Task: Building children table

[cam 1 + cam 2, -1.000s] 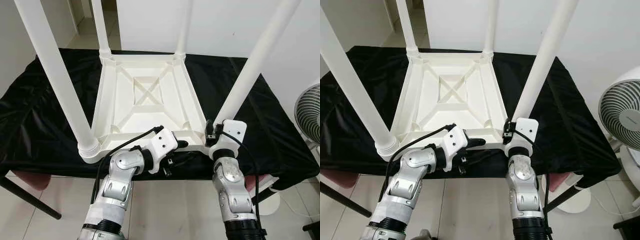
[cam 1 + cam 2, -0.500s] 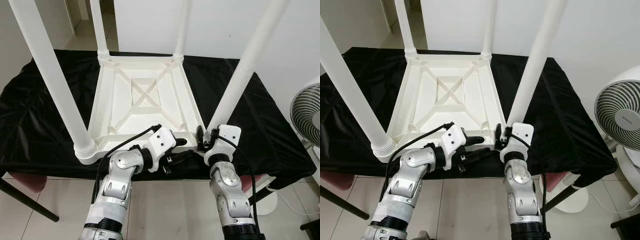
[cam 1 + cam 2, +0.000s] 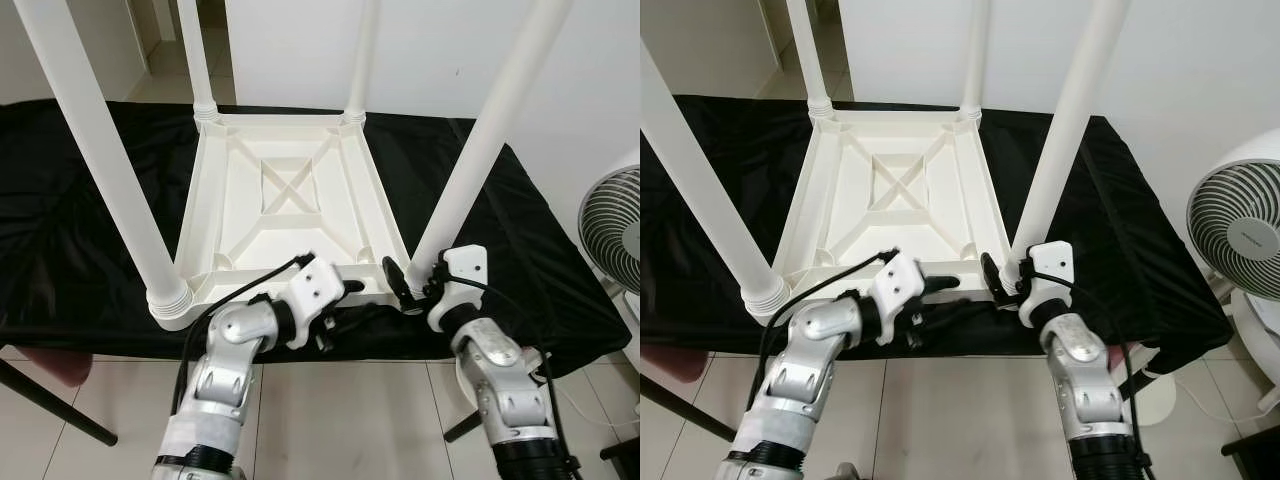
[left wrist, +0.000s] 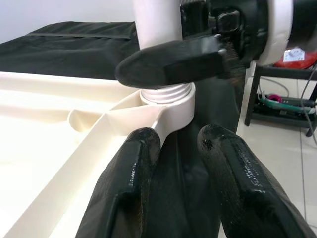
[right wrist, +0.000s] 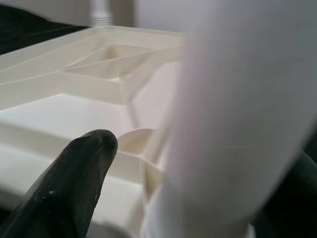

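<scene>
Since a second ago, the right hand [image 3: 409,284] has been swung outward, its fingers now spread around the base of the near right leg [image 3: 478,158]. An upturned white children's table [image 3: 290,210] is seen lying on the black-draped surface [image 3: 70,230]. The left hand [image 3: 342,300] is held narrowly parted at the table's near rim.
</scene>
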`<state>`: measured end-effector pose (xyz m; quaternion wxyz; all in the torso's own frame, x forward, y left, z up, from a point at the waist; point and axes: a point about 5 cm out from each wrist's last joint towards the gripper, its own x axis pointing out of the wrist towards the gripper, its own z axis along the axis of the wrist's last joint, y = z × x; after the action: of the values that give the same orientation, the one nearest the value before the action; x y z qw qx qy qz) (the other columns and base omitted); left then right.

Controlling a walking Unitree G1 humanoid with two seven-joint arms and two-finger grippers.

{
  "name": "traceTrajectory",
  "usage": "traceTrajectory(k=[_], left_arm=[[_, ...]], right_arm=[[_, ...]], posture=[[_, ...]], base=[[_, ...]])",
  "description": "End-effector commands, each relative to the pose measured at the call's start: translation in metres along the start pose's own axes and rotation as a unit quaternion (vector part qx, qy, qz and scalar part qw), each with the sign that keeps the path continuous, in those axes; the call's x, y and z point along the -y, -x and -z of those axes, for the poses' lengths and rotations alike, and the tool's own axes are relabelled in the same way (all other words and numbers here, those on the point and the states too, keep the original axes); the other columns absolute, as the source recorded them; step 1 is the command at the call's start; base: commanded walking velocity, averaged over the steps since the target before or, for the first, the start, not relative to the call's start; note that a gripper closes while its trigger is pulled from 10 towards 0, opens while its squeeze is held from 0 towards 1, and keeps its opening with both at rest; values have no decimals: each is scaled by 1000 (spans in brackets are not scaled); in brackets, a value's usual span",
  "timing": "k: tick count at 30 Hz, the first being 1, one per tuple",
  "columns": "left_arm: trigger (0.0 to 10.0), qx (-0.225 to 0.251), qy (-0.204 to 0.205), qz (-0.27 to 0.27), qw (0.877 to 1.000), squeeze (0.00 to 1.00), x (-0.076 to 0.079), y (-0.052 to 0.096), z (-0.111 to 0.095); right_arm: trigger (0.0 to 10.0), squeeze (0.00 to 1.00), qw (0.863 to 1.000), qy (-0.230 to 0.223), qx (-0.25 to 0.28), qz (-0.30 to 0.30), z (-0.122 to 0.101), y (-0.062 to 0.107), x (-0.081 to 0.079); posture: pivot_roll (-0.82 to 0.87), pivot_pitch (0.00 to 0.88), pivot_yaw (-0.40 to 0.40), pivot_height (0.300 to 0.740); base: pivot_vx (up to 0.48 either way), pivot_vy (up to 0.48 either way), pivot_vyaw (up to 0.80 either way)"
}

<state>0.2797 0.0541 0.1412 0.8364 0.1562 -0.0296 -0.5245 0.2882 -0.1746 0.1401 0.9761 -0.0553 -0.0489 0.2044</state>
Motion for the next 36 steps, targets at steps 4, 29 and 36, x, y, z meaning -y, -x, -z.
traceTrajectory(k=[4,29,36], left_arm=[[10000,1,13,-118,993,0,-3,-3,3],[10000,9,6,-128,992,0,-5,-5,-1],[10000,13,10,-130,991,0,-5,-5,-2]], right_arm=[[10000,0,999,1,7,-50,0,-1,5],[0,0,999,-16,-44,-15,26,0,20],[0,0,999,-22,-46,7,29,0,12]], posture=[[44,0,-23,740],[58,0,-27,740],[61,0,-30,740]], base=[[0,0,0],[0,0,0],[0,0,0]])
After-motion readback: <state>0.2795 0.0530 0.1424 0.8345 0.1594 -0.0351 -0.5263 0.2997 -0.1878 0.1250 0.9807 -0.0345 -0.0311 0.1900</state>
